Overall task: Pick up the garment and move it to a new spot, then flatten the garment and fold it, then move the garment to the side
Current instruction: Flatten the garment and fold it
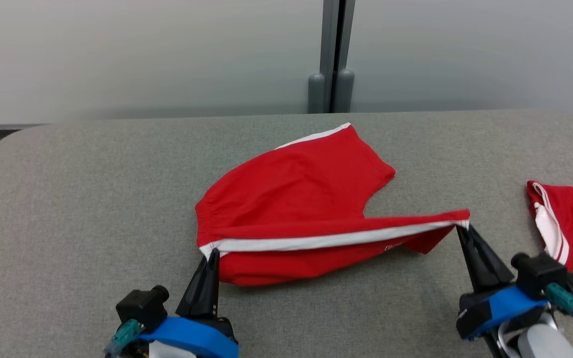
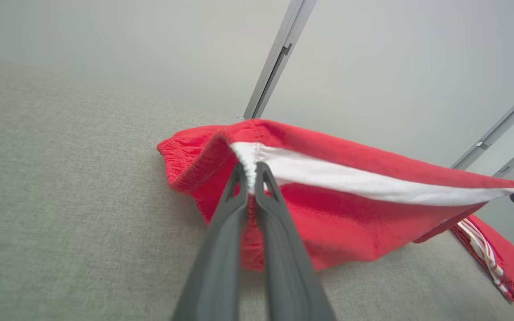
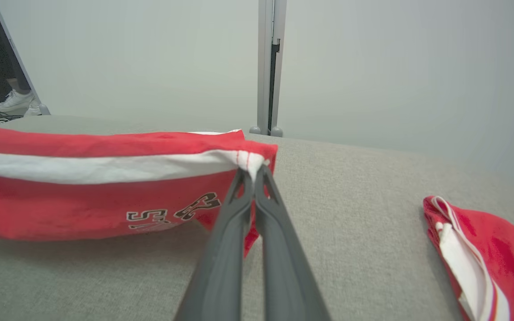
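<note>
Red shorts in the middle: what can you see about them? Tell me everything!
The red fabric shorts look soft, with a gathered waistband, a white side stripe and black lettering near one leg hem. The far part lies on the grey cloth-covered table; the striped edge is lifted and stretched taut between the left gripper, pinching the waistband end, and the right gripper, pinching the hem end.

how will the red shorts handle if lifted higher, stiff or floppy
Probably floppy: fabric of the red shorts droops below the white stripe stretched between the left end effector and right end effector. Likely light, since fingertip pinches hold the lifted edge.
</note>
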Motion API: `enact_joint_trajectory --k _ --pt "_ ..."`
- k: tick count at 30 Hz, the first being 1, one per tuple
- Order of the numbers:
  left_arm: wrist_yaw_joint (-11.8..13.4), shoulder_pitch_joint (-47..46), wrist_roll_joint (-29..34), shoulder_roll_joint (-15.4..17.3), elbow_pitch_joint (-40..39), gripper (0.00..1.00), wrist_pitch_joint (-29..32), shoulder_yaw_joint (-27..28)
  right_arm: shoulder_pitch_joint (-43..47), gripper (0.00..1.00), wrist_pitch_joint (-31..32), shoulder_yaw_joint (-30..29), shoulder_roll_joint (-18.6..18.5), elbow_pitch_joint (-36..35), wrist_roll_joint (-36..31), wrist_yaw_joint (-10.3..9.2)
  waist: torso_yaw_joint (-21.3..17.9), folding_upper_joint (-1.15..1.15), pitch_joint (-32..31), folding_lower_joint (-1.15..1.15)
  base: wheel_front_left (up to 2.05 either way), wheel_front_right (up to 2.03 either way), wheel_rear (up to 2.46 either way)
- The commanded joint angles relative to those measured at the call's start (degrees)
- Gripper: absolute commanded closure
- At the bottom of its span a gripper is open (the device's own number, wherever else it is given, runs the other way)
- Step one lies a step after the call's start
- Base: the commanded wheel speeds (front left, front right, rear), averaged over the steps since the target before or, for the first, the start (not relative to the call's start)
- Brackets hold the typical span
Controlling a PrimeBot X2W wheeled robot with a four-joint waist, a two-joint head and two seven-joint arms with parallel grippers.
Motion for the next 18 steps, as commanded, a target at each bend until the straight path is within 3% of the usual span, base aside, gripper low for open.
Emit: enact_joint_trajectory --k 1,13,18 --pt "0.0 -2.91 -0.78 0.06 -0.33 1.0 -0.23 -0.43 -4.71 1.0 -0.31 0.37 -1.03 1.04 -0.86 -0.01 2.11 0.01 3.01 -0.01 0.0 0.0 0.0" --pt "0.05 -17.84 -6.16 0.04 3.0 1.0 -0.23 -3.56 -29.21 1.0 -0.31 4.5 -6.2 12.07 -4.49 -0.01 7.91 0.01 13.83 -0.01 0.0 0.0 0.0" --pt "1.58 -23.67 -9.71 0.03 4.1 1.0 -0.24 -5.66 -37.74 1.0 -0.29 5.63 -7.96 18.33 -6.74 -0.01 10.22 0.01 17.83 -0.01 0.0 0.0 0.0"
